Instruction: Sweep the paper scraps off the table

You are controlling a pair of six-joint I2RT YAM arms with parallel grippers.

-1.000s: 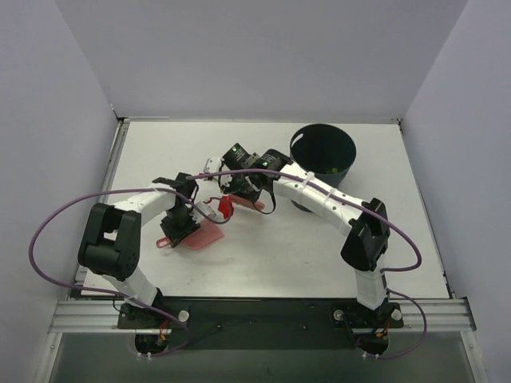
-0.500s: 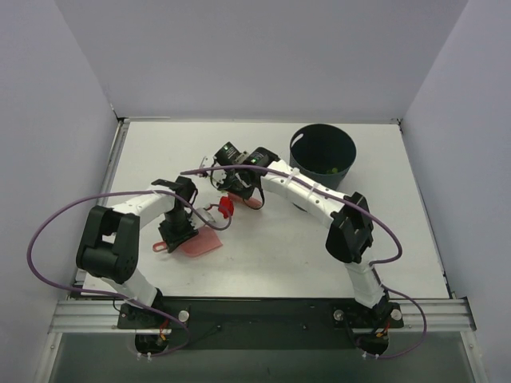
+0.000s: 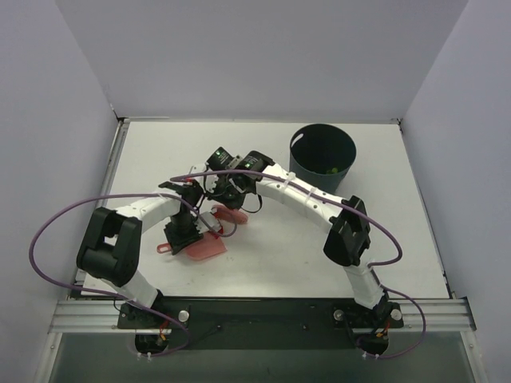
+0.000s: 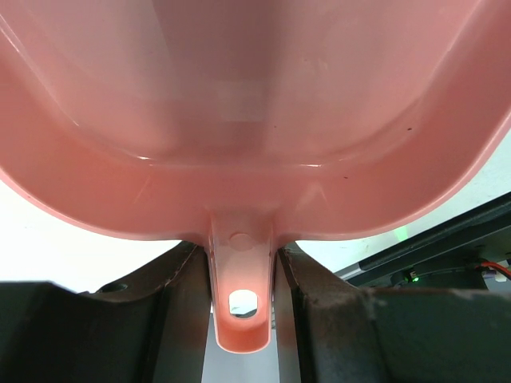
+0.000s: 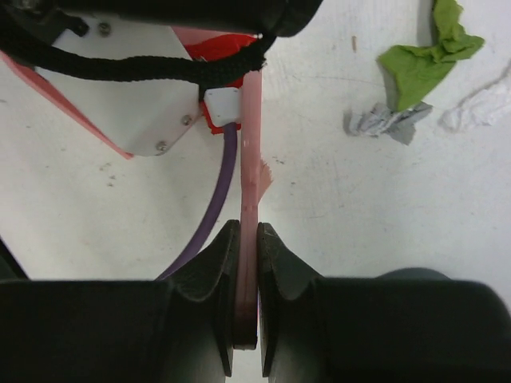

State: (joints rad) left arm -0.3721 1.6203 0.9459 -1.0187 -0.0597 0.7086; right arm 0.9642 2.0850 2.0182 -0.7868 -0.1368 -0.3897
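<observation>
1. Left arm, overhead view: I see the left fingers [image 3: 182, 232] low over the left-centre of the white surface [image 3: 383, 239]. The pink dustpan [image 3: 205, 250] extends from them to the right, and its handle tip pokes out on their left.
2. Left arm, wrist view: the left fingers [image 4: 188, 313] press against both sides of the dustpan handle [image 4: 242, 319] and pinch it. The pan's tray [image 4: 255, 104] fills the upper part of this view.
3. Right arm, overhead view: the arm reaches across to the left. The right fingers [image 3: 223, 190] sit just beyond the left wrist. The pink brush [image 3: 231, 214] lies below them, near the dustpan's far side.
4. Right arm, wrist view: the right fingers [image 5: 223, 295] are closed on the brush [image 5: 249, 199], which I see edge-on as a thin pink strip. The strip runs away from the fingers, just beside a purple cable [image 5: 209, 227] and the left arm's white wrist plate [image 5: 144, 104].
5. Task items: the paper scraps [image 5: 421, 60] lie on the surface to the right of the brush, apart from it. The green scrap overlaps a grey scrap [image 5: 383, 121], and a white scrap [image 5: 479, 102] sits just beside them. In the overhead view I cannot pick them out.
6. Far right: a dark round bin [image 3: 323, 148] stands upright on the surface. A small green item [image 3: 329, 170] is inside it.
</observation>
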